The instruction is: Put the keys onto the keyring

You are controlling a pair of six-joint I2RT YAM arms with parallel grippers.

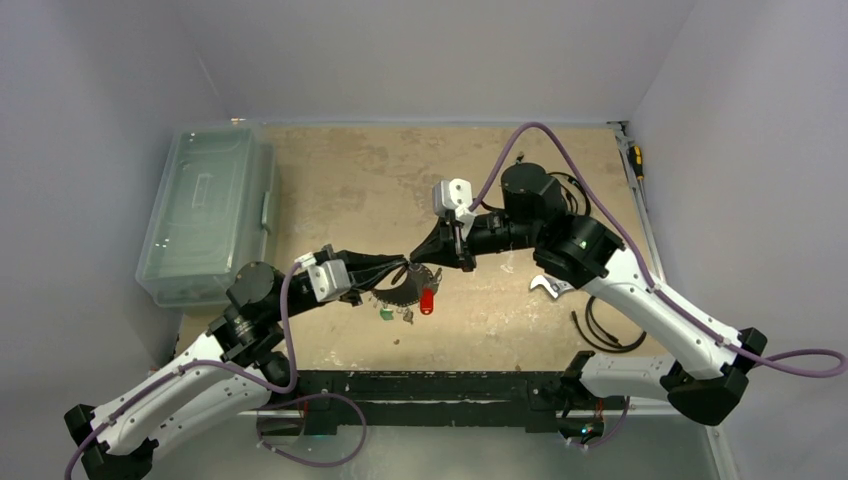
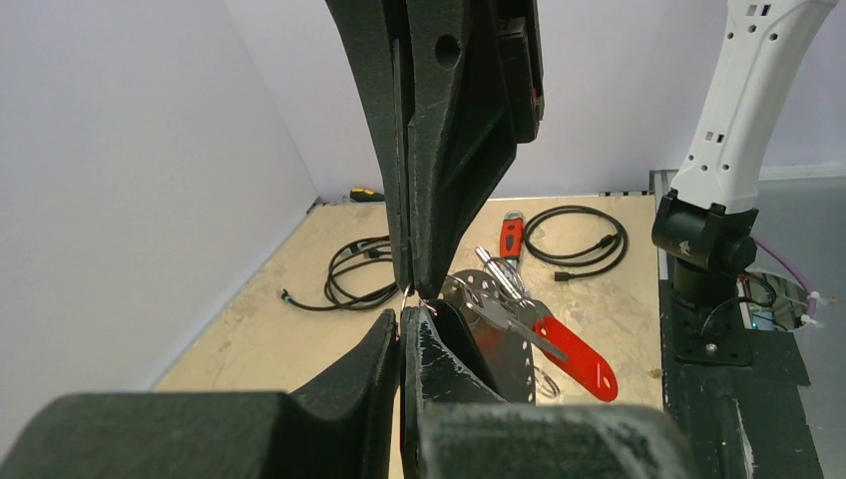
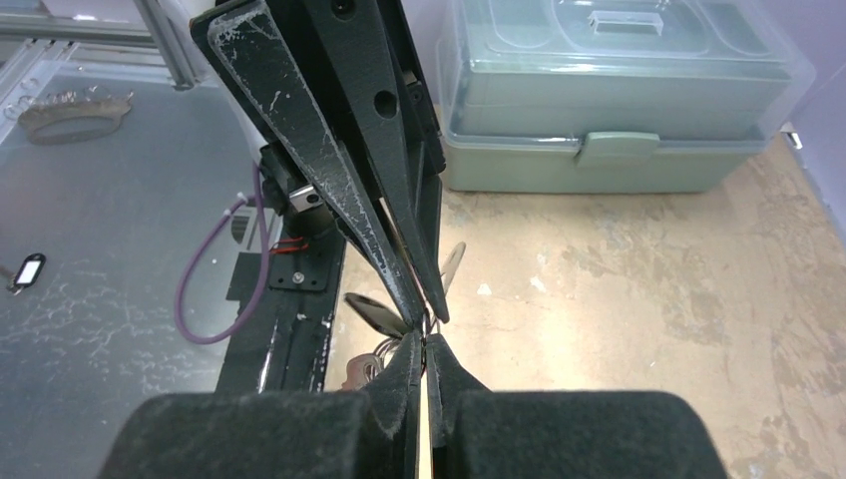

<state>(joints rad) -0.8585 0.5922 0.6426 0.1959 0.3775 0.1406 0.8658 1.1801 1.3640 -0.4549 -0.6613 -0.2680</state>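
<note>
**Two claws closed tip to tip above a hanging bunch of keys**

Top view, left to right:
- One clear lidded box (image 1: 205, 215) stands at the upper left of the desk (image 1: 380, 170).
- The left claw (image 1: 403, 263) and the right claw (image 1: 418, 257) meet at centre frame.
- One silver wrench (image 1: 546, 288) lies just right of centre.
- One black cable coil (image 1: 598, 328) lies at the lower right. The left wrist view shows two such coils.
- One yellow-and-black screwdriver (image 1: 636, 158) lies along the upper right edge.

Both claws are drawn narrow, with no gap between the fingers of either. Each appears to pinch the same thin pale wire where the tips touch. That wire is all that can be made out of the keyring (image 2: 406, 296). Its loop is hidden behind the black fingers in every view.

The keys (image 1: 405, 300) hang in one bunch just below the pinch point, at centre frame.
- **Counted:** one red head (image 1: 428, 301), one green head (image 1: 386, 313) in the top view only, and at least two silver blades in the left wrist view. The blades overlap, so the full number cannot be told.
- **Among the keys:** a dark crescent-shaped plate with holes along its edge hangs with them.
- **Right wrist view:** the bunch is mostly covered by the claw's own fingers. Only a dark oval and some silver loops show.
</note>
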